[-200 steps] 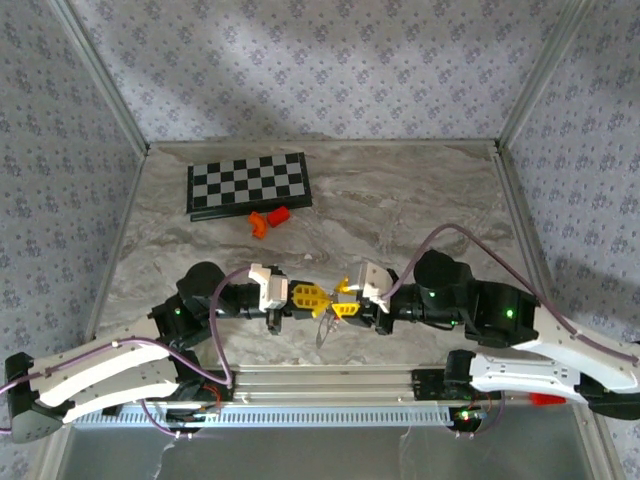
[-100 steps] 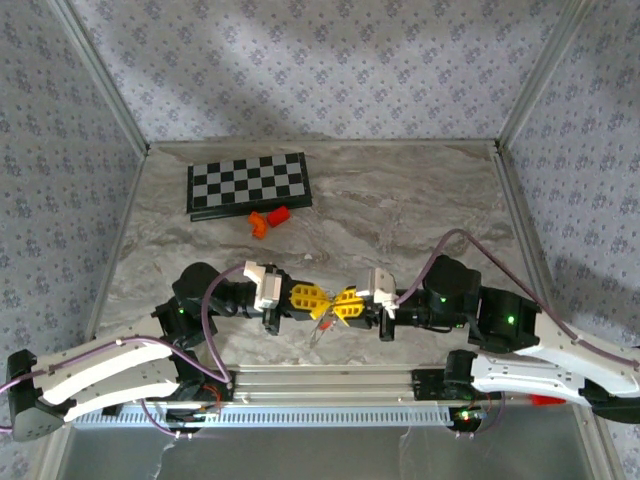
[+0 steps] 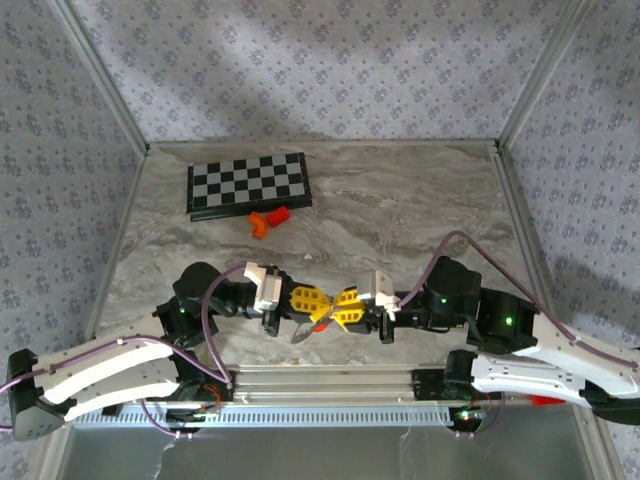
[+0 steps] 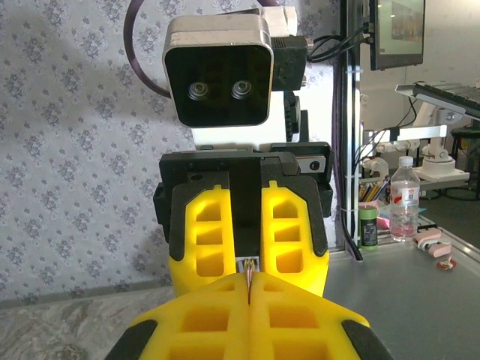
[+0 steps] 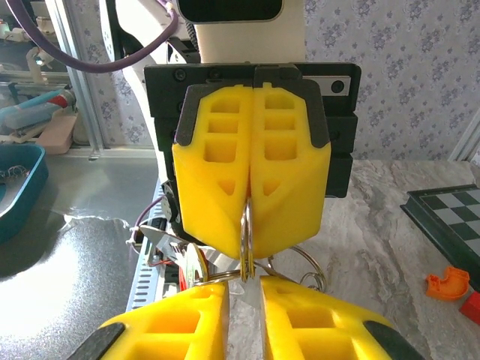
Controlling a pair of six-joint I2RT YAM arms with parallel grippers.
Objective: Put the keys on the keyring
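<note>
My two yellow-fingered grippers meet tip to tip over the near edge of the table. The left gripper [image 3: 324,303] [image 4: 249,294] is shut on the keyring's thin silver wire ring [image 5: 245,229], which sticks out edge-on from its tips. The right gripper [image 3: 342,305] [image 5: 245,291] faces it with a narrow gap between its fingers, and the ring's lower end reaches into that gap. Below the left fingers hang a silver key [image 5: 192,264], a bit of the red tag [image 5: 182,274] and more wire loops [image 5: 309,264]. From above, this bundle [image 3: 300,335] dangles under the grippers.
A folded chessboard [image 3: 249,185] lies at the back left with two orange blocks [image 3: 268,219] just in front of it. An aluminium rail [image 3: 330,380] runs along the near table edge, under the grippers. A teal tray [image 5: 15,180] sits off the table.
The right gripper has narrowed the gap between its fingers. The hanging keys have swung to the left.
</note>
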